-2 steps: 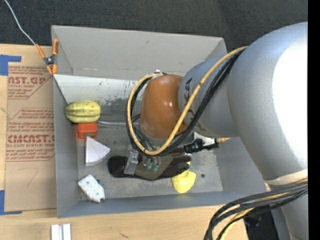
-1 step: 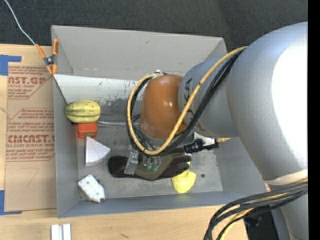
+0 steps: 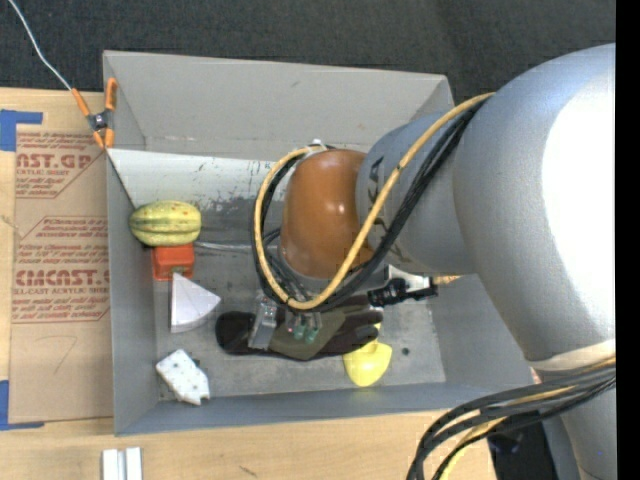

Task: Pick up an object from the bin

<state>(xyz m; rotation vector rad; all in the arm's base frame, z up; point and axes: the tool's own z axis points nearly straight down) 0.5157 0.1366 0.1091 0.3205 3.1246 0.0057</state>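
My gripper (image 3: 267, 326) is low in the bin's front middle, under the arm's wrist. It is pressed down onto a dark, flat, soft-looking thing (image 3: 235, 332) that stretches from left of the gripper to beneath the wrist. Whether it has hold of that thing is hidden. A yellow rounded piece (image 3: 368, 365) lies just right of it near the front wall. A white cone (image 3: 190, 302) lies to the gripper's left.
At the far left lie a yellow-green striped squash (image 3: 165, 222) and an orange block (image 3: 173, 261) below it. A white speckled chunk (image 3: 182, 377) sits in the front left corner. The arm and its cables cover the bin's right half.
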